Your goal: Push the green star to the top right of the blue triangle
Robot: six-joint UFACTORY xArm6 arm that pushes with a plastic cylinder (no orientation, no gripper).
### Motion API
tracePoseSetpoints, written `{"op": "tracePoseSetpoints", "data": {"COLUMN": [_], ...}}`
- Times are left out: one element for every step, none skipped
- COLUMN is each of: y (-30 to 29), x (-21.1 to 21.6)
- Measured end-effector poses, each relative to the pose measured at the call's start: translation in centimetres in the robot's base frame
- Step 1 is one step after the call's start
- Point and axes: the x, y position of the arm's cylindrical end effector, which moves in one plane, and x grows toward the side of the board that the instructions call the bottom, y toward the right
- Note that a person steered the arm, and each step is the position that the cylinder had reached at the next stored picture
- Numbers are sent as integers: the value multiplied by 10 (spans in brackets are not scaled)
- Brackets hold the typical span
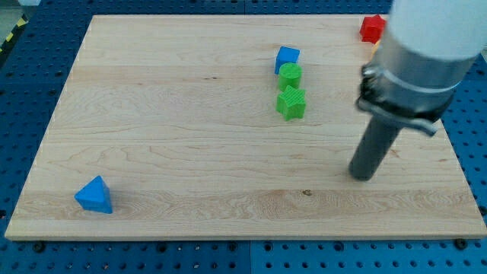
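Note:
The green star lies on the wooden board right of centre, near the view's top. The blue triangle lies at the view's bottom left, far from the star. My tip rests on the board at the view's right, below and to the right of the green star, well apart from it. It touches no block.
A green round block sits just above the star, and a blue block just above that. A red block lies at the top right, partly behind the arm. Blue perforated table surrounds the board.

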Motion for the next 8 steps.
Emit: {"op": "tracePoseSetpoints", "data": {"y": [9, 2, -8, -45, -77, -105, -112, -140], "x": [-53, -97, -112, -112, -112, -112, -112, -110]}}
